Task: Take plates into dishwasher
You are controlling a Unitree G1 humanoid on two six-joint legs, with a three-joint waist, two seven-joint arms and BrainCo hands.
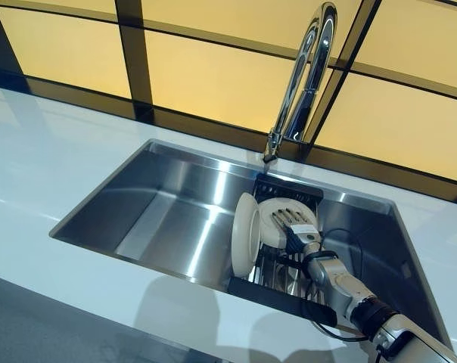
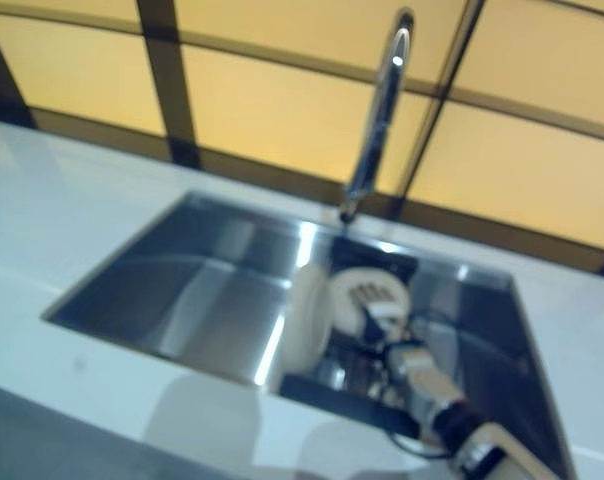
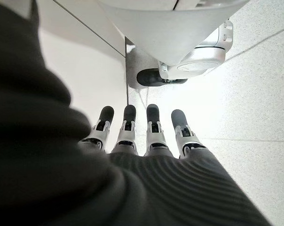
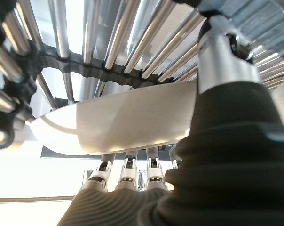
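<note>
Your right hand [image 1: 298, 228] is open around a cream plate [image 1: 278, 219], fingers on its face, thumb behind the rim, in the steel sink [image 1: 160, 204]. You have two plates: a second plate [image 1: 244, 233] stands upright in the black rack [image 1: 278, 291]. Your left hand [image 3: 146, 136] hangs relaxed, fingers straight. No writing is readable.

A white countertop [image 1: 39, 174] is seen, with a steel sink [image 1: 168, 212] sunk into it. A chrome tap [image 1: 304, 76] is mounted on the countertop behind the sink. Inside the sink, at its right side, a black dish rack [image 1: 278, 295] is placed, and two white plates [image 1: 247, 234] are stood upright in it.
</note>
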